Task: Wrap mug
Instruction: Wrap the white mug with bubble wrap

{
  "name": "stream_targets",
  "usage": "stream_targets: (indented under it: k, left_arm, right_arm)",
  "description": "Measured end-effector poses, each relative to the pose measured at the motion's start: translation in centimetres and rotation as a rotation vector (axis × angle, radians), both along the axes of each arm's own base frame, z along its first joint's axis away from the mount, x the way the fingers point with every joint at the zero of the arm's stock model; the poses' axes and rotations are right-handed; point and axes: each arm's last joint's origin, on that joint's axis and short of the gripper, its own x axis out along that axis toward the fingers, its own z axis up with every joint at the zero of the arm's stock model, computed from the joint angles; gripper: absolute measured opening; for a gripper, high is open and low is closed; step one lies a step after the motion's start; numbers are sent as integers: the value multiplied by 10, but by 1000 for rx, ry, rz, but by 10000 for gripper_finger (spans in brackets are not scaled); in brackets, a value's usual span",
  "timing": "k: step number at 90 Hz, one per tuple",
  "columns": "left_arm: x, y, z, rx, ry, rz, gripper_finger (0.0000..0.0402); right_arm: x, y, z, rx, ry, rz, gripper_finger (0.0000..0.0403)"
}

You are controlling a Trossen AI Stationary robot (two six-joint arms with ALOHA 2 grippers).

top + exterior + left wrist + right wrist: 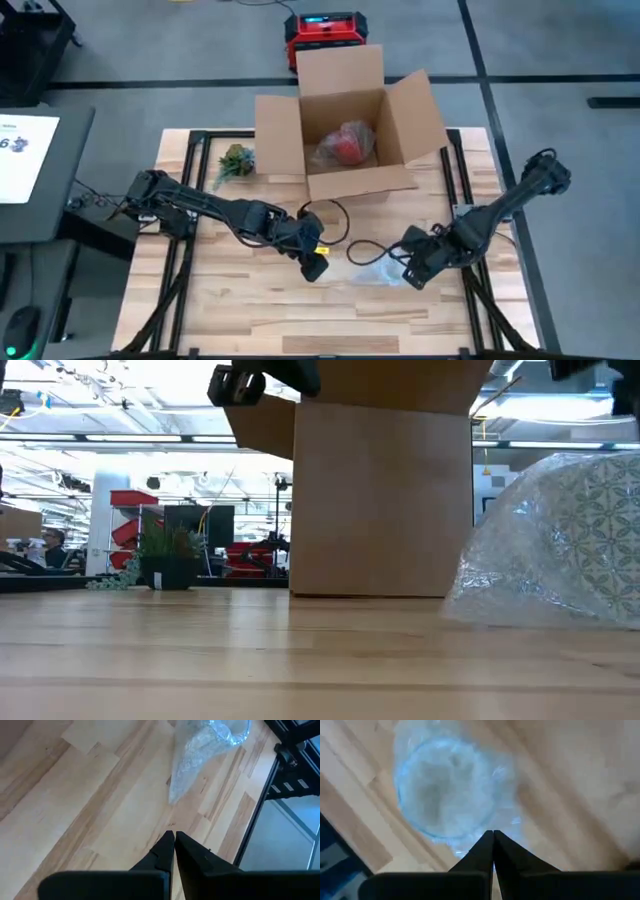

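Layout on the table (240,310): cardboard box (345,130) at the far edge, centre, containing a wrapped object (345,143); small plant (234,162) left of the box; bubble-wrap bundle (385,270) right of centre, between both grippers.

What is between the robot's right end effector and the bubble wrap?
Nothing that shows. The right end effector is right at the bubble wrap on the table, its fingers shut. The left end effector, shut too, is just beside the wrap, off to the side, not in the way.
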Motion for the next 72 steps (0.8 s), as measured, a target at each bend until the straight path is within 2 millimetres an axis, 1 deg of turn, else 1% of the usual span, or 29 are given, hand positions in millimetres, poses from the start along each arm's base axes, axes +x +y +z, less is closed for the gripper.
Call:
stream_targets:
  k: [4, 9, 15, 29, 41, 51, 63, 72]
  left_arm:
    - [0, 0, 0, -1, 0, 3, 0]
    - [0, 0, 0, -2, 0, 3, 0]
    - [0, 0, 0, -2, -1, 3, 0]
    - [0, 0, 0, -2, -2, 3, 0]
    - [0, 0, 1, 4, -5, 8, 0]
    - [0, 0, 1, 8, -6, 11, 0]
    - [0, 1, 1, 14, -8, 11, 0]
    - [0, 1, 1, 29, -12, 13, 0]
  right_arm:
    - [3, 1, -10, 11, -5, -3, 1]
    - [8, 3, -18, 29, -27, -8, 1]
    - [15, 5, -27, 11, -7, 0, 1]
    - [30, 4, -43, -21, 28, 22, 1]
    - [38, 2, -50, -25, 34, 20, 1]
    - [42, -3, -52, -23, 42, 30, 1]
    - [48, -6, -59, -28, 65, 61, 0]
    - [56, -7, -68, -19, 77, 81, 0]
